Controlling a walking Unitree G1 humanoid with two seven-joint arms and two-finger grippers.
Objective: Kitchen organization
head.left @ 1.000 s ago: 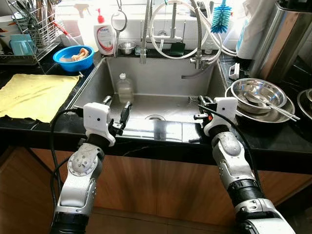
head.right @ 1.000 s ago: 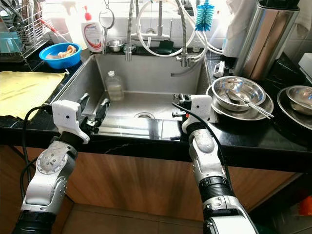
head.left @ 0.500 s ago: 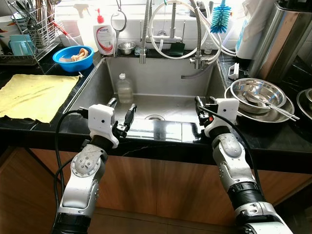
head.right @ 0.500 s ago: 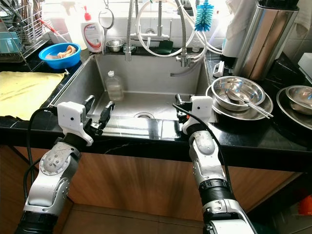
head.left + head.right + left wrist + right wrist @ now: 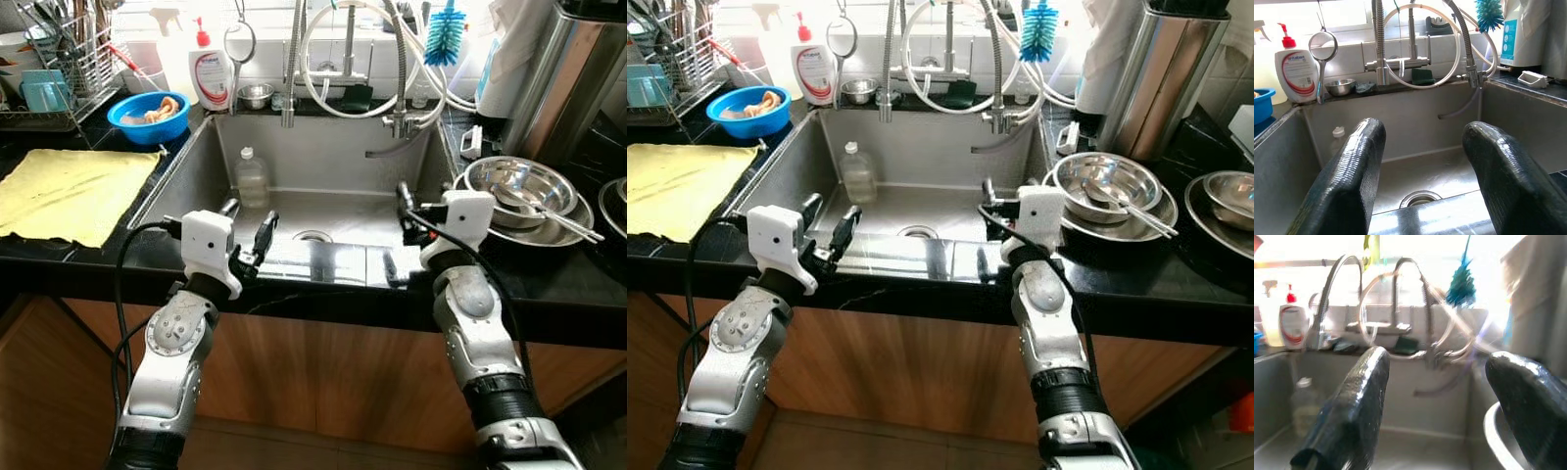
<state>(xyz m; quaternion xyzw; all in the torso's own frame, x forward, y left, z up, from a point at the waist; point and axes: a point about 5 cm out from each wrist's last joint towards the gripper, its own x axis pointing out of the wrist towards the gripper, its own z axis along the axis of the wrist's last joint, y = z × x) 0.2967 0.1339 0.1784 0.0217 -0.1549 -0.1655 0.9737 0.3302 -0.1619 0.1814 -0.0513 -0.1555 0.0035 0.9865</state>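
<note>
Left gripper (image 5: 247, 225) with fingers spread wide, gripping nothing, poised over the front rim of the steel sink (image 5: 196, 166), lower left of centre in the head views. Right gripper (image 5: 409, 208) likewise spread wide and empty in its wrist view, raised over the sink's right front corner, just beside the stacked steel bowls (image 5: 519, 191) at centre right. Long utensil (image 5: 549, 217) lying across those bowls, pointing toward the right edge. Inside the basin, a small clear plastic bottle (image 5: 251, 178) upright against the back left wall, drain (image 5: 313, 236) in the middle of the floor. Behind the sink, upper centre: coiled spring faucet (image 5: 294, 59), small steel bowl (image 5: 256, 95), dark sponge (image 5: 357, 97), blue bottle brush (image 5: 446, 34) hanging. Soap pump bottle (image 5: 211, 73) and hanging strainer (image 5: 238, 44) upper left of centre. Blue bowl (image 5: 147, 116) further left, dish rack (image 5: 59, 69) in the top left corner. Yellow cloth (image 5: 69, 191) spread flat on the black counter (image 5: 78, 257) at left.
</note>
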